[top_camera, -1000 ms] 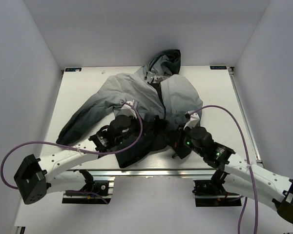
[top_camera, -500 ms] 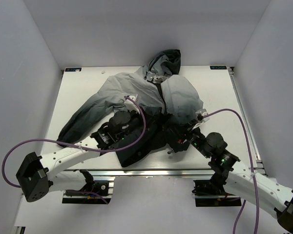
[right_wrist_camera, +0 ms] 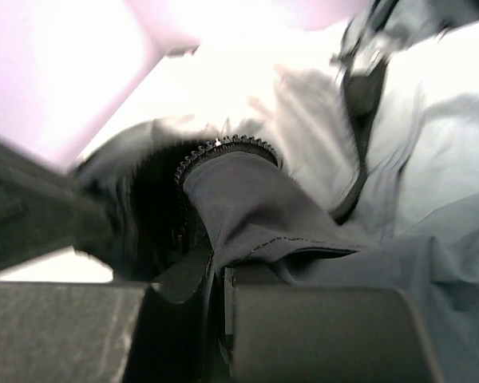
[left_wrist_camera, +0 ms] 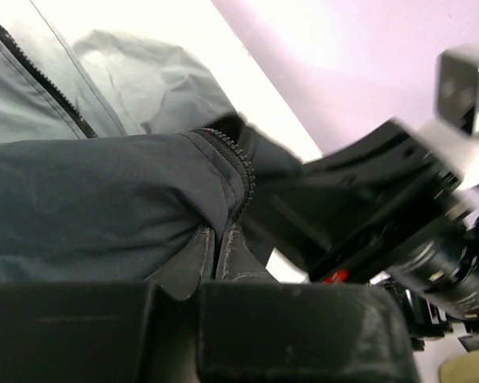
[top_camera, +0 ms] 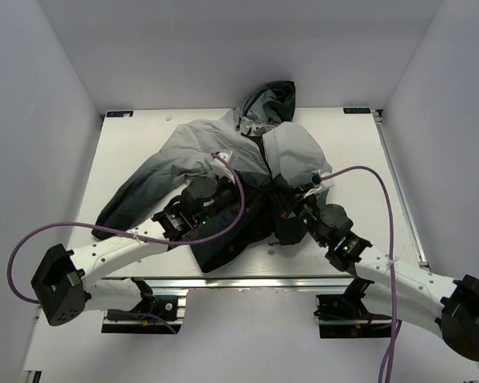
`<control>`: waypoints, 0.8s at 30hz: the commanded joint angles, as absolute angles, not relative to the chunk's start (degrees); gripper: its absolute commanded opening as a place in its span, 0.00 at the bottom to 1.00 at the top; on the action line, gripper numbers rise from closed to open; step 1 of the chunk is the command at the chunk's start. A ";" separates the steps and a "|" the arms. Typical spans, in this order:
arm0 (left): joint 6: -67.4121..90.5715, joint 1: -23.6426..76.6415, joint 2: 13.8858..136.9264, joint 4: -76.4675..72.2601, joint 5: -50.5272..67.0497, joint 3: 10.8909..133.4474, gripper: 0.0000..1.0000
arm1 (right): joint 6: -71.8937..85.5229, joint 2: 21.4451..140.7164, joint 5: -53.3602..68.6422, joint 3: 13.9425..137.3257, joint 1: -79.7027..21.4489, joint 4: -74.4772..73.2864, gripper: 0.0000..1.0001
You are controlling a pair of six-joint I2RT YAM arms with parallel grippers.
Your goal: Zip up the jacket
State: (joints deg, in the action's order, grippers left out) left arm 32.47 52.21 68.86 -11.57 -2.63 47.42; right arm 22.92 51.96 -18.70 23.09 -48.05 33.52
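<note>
Seen from above, the jacket (top_camera: 223, 155) lies on the white table (top_camera: 136, 136) between plain white walls (top_camera: 40, 120), hood far and black hem near. Its front looks unjoined, so the zipping seems wholly ahead. In the left wrist view the left gripper (left_wrist_camera: 217, 239) is clenched on dark hem fabric beside the zipper teeth (left_wrist_camera: 241, 163). In the right wrist view the right gripper (right_wrist_camera: 218, 267) pinches the other tooth-edged corner, so the 2 edges are held but not yet mated.

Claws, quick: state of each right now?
Left claw: closed, pinching the grey-to-black hooded fabric jacket by a zipper edge.
Right claw: closed on the jacket's zipper edge too.
</note>
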 commanded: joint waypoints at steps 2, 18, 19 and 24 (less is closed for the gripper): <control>33.22 52.03 67.33 -11.08 -0.09 48.61 0.00 | 22.50 49.31 -26.28 25.93 -47.37 45.35 0.00; 32.26 51.94 65.13 -7.29 -10.02 50.00 0.00 | 25.75 36.30 -18.90 22.76 -46.67 29.63 0.00; 32.08 51.94 65.30 -7.99 -8.98 50.01 0.00 | 26.97 36.30 -18.20 22.85 -46.67 29.18 0.00; 32.34 51.94 65.30 -11.16 -7.47 50.01 0.00 | 28.83 37.53 -12.93 23.03 -46.67 28.83 0.00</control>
